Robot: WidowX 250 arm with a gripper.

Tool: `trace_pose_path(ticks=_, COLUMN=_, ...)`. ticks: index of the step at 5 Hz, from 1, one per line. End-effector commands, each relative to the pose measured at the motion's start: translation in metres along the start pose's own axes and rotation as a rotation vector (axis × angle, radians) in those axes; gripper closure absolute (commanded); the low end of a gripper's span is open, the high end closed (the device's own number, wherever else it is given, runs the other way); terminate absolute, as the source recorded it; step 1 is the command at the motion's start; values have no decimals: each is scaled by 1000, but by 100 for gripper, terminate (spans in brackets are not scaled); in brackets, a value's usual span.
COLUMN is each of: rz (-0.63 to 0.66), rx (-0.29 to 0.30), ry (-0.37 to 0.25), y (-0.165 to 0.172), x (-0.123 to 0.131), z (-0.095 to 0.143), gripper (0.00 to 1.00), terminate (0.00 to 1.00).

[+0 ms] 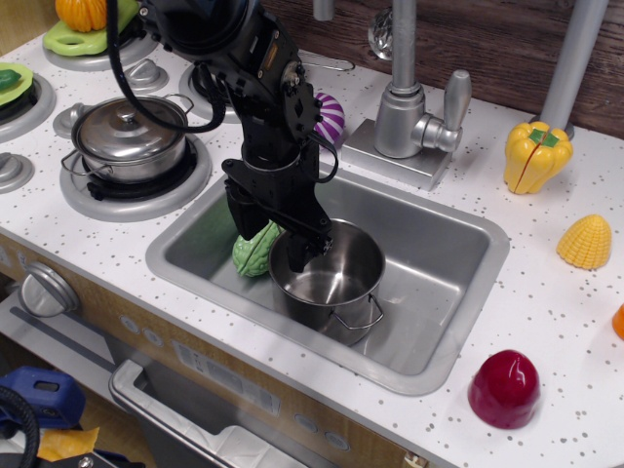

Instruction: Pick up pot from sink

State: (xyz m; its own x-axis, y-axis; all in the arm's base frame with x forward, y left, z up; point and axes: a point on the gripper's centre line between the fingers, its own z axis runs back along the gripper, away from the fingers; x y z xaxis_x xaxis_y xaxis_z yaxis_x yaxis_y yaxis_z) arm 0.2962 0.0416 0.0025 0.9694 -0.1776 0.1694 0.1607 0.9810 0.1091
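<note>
Here, your hand [281,244] straddles the pot's rim at nine o'clock, inside the sink [444,327].

The pot [331,278] stands upright near the sink's middle, mouth up, its wire handle facing five o'clock toward you. Your hand comes straight down on the left wall, one finger dipping inside, the other outside against a green toy vegetable [252,253]. Whether it has pinched the wall you cannot tell. Judging by this, the lift goes straight up.
</note>
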Motion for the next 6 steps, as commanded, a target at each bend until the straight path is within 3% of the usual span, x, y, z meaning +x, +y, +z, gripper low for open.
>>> trace_pose_path(ticks=1, rz=0, rx=0, ry=0, y=0, x=0, z=0, gripper=0, terminate=0)
trace_pose_path(ticks=4, rz=19, rx=-86, ry=-43, y=13, x=1, z=-26, gripper=0, terminate=0)
trace_pose_path(ticks=5, rz=48, rx=-85, ry=-54, y=13, x=1, z=-29, gripper=100, terminate=0)
trace_pose_path(ticks=6, rz=67, rx=-74, ry=-51, y=10, x=3, z=-23, gripper=100, terminate=0)
